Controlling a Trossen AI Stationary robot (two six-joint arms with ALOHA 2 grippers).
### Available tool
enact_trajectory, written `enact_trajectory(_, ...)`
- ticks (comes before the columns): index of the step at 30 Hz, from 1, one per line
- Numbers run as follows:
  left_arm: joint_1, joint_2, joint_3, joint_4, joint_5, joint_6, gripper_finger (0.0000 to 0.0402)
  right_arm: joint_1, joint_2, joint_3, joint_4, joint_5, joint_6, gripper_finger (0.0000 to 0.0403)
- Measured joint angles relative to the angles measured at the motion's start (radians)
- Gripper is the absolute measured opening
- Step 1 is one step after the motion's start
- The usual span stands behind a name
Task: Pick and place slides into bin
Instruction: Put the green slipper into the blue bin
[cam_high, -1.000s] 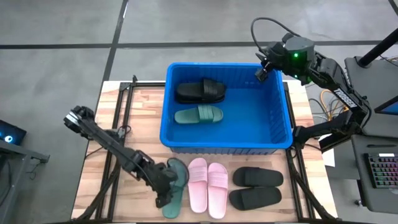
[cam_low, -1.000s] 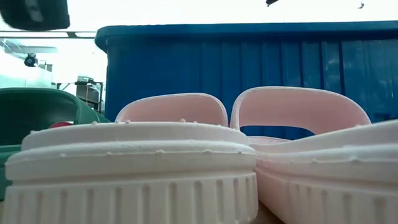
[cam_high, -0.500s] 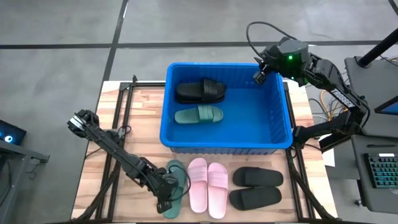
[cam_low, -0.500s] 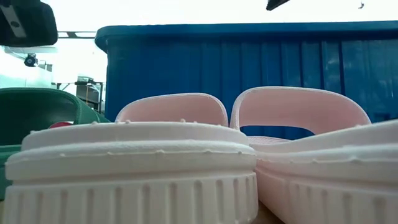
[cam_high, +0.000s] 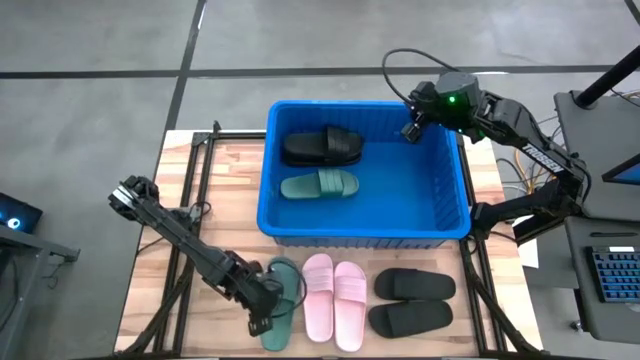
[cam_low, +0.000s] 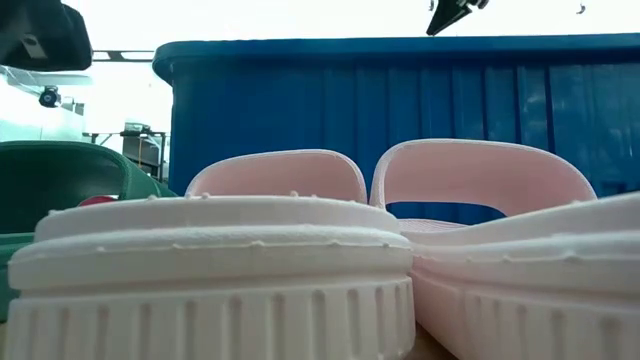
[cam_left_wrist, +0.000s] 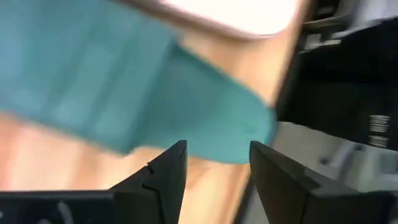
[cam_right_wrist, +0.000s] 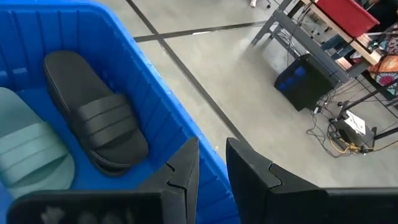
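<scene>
The blue bin (cam_high: 365, 237) holds a black slide (cam_high: 322, 146) and a dark green slide (cam_high: 320, 185), both flat on its floor. Sole-down on the table near the front edge lie another green slide (cam_high: 288, 285), a pink pair (cam_high: 333, 300) and a black pair (cam_high: 412, 302). My left gripper (cam_high: 262, 318) is open well above the near left part of the green slide (cam_left_wrist: 186, 118), not touching it. My right gripper (cam_high: 410, 128) hangs over the bin's far right corner (cam_right_wrist: 155, 93), slightly open, with nothing between its fingers (cam_right_wrist: 186, 163).
Black metal frame rails run along the table's left and right sides (cam_high: 190, 215). In the low view the pink slides (cam_low: 280, 260) fill the foreground in front of the bin wall (cam_low: 400, 110). A bare strip of wood lies left of the bin (cam_high: 225, 190).
My right gripper has moved a little toward the table's left and downward, still above the bin's far right corner. In the low view it has sunk further into the picture's top. The slides have kept their places.
</scene>
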Motion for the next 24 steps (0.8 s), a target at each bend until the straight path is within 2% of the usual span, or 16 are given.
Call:
enact_trajectory(4,-0.002,-0.002,0.042,-0.146,-0.086,0.009,0.0137,0.0,0.0,-0.001,0.006,0.0,-0.005,0.0073)
enact_trajectory(8,-0.011,0.006,0.094,-0.146,-0.224,0.048,0.0123,0.0,0.0,-0.001,0.007,0.0,-0.005,0.0073)
enact_trajectory(14,-0.04,0.113,0.182,-0.211,-0.427,0.154,0.01,0.0,0.0,-0.001,0.007,0.0,-0.006,0.0073)
enact_trajectory(20,-0.055,0.204,0.232,-0.272,-0.452,0.189,0.0073,0.0,0.0,-0.001,0.007,0.0,-0.026,0.0073)
enact_trajectory(24,-0.056,0.205,0.226,-0.254,-0.409,0.165,0.0073,0.0,0.0,-0.001,0.008,0.0,-0.039,0.0073)
